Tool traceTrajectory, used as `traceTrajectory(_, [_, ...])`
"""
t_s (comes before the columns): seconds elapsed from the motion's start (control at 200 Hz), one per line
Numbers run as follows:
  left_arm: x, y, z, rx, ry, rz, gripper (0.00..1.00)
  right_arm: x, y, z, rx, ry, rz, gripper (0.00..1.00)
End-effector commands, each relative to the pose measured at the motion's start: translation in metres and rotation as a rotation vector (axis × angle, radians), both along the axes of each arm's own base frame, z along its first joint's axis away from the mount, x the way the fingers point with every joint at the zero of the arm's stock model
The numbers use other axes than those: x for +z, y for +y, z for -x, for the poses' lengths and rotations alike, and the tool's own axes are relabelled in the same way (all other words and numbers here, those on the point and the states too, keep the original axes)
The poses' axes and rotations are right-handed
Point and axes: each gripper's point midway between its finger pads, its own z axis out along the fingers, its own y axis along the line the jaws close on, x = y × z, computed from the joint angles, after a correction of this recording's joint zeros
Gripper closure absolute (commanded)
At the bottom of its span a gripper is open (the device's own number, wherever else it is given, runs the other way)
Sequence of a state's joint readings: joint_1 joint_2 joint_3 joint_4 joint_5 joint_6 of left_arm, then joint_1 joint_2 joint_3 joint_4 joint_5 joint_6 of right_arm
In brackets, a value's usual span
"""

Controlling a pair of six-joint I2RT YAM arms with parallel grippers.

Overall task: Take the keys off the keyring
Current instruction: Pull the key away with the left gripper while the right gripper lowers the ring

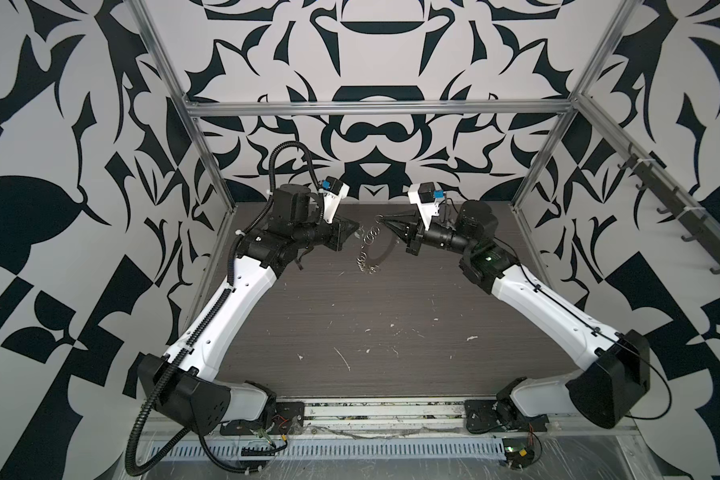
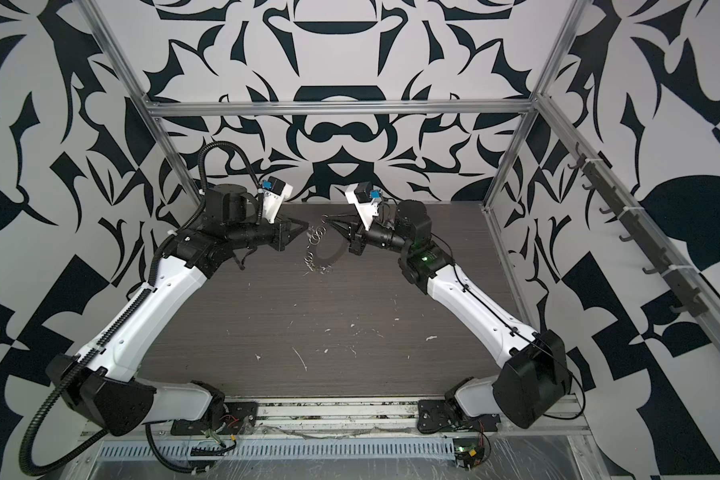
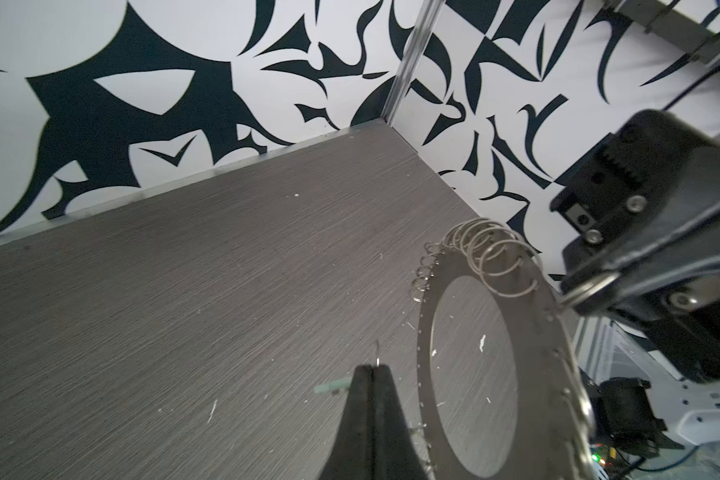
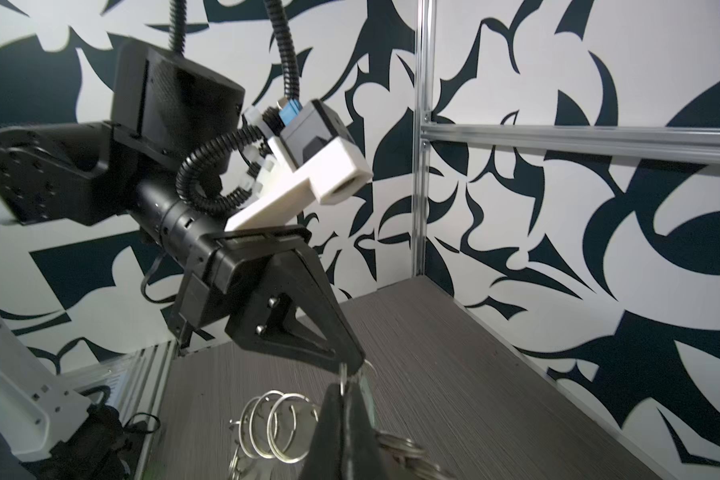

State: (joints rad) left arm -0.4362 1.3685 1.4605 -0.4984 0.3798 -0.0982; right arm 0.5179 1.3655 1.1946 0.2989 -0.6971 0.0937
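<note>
Left hand (image 3: 371, 374) is pinched shut on a thin wire loop (image 3: 377, 359), perhaps a loose split ring. Right hand (image 3: 570, 299), also clamped, grips a rim ring (image 3: 591, 287), hanging the keyring (image 3: 545, 395) clear above the tabletop's (image 3: 184, 291) far edge, between both hands; a pale green key shows at the left fingertips.

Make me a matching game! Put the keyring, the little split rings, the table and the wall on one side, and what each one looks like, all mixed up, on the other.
Things:
1. keyring
2. split rings
3. table
4. wall

Looks:
A. black-and-white swirly pattern
B. thin, shiny silver loops
C. flat and grey, with one big hole
D. dark streaky grey, with white specks

Pairs: 1-C, 2-B, 3-D, 4-A
</note>
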Motion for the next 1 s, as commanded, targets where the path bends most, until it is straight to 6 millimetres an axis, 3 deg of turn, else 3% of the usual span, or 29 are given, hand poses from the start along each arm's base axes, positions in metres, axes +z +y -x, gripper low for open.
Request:
traceTrajectory(0.0, [-0.019,0.016,-0.009,0.07,0.005,-0.082,1.0,0.015,-0.013,0.006,-0.045,-0.077,-0.011,1.0])
traceTrajectory(0.36, [-0.047,0.052,-0.025,0.27,-0.01,-0.16,1.0,-0.013,-0.04,0.002,-0.183,-0.034,0.062,1.0])
traceTrajectory(0.555, [-0.084,0.066,-0.023,0.341,0.063,-0.199,1.0,-0.035,-0.059,0.004,-0.283,0.007,0.113,1.0])
traceTrajectory(0.675, [-0.111,0.086,-0.024,0.478,0.134,-0.231,1.0,-0.051,-0.076,0.007,-0.366,0.038,0.15,1.0])
traceTrajectory(0.78, [-0.133,0.101,-0.018,0.562,0.204,-0.261,1.0,-0.065,-0.092,0.011,-0.436,0.062,0.182,1.0])
traceTrajectory(0.995, [-0.166,0.111,-0.002,0.613,0.321,-0.295,1.0,-0.089,-0.116,0.022,-0.526,0.101,0.235,1.0])
